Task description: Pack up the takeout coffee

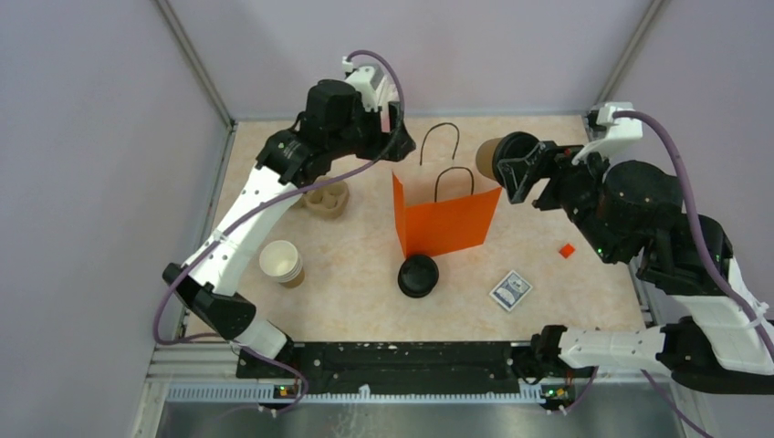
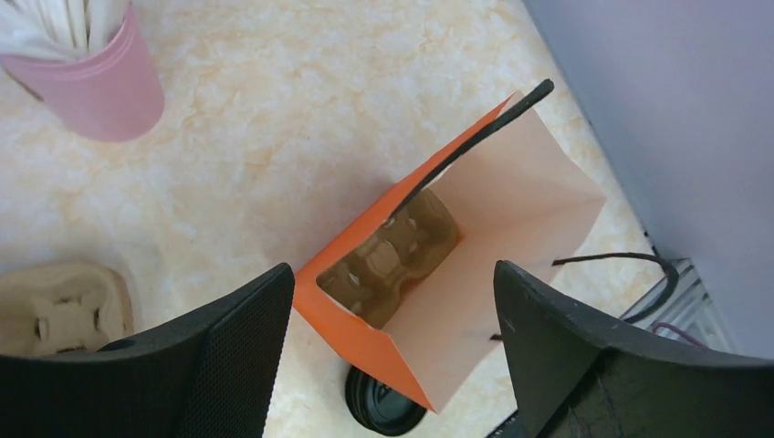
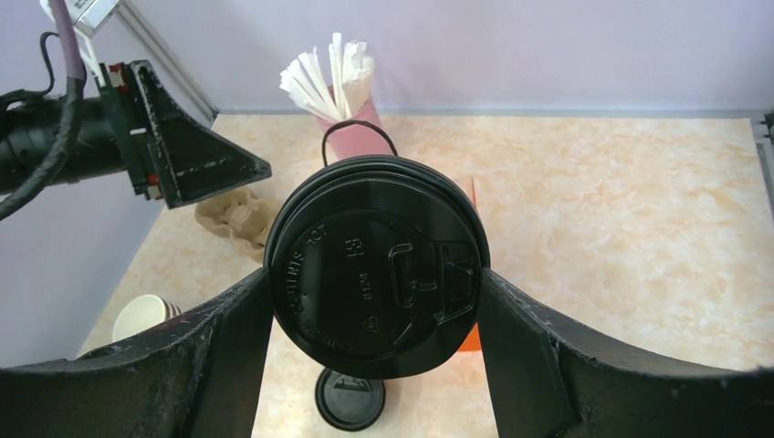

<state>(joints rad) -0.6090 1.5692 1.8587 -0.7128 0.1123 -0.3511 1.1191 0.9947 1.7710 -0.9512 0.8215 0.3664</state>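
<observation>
The takeout coffee, a brown paper cup with a black sip lid, lies tilted on its side in the air beside the top right corner of the orange bag. My right gripper is shut on it, one finger on each side of the lid. The bag stands upright with its mouth wide open, and a pulp cup carrier sits at its bottom. My left gripper hangs open over the bag's back left corner, its fingers holding nothing.
A stack of loose black lids lies in front of the bag. A stack of lidless paper cups stands at the left, with a second pulp carrier behind it. A pink cup of white sticks stands at the back. A small packet and a red bit lie at the right.
</observation>
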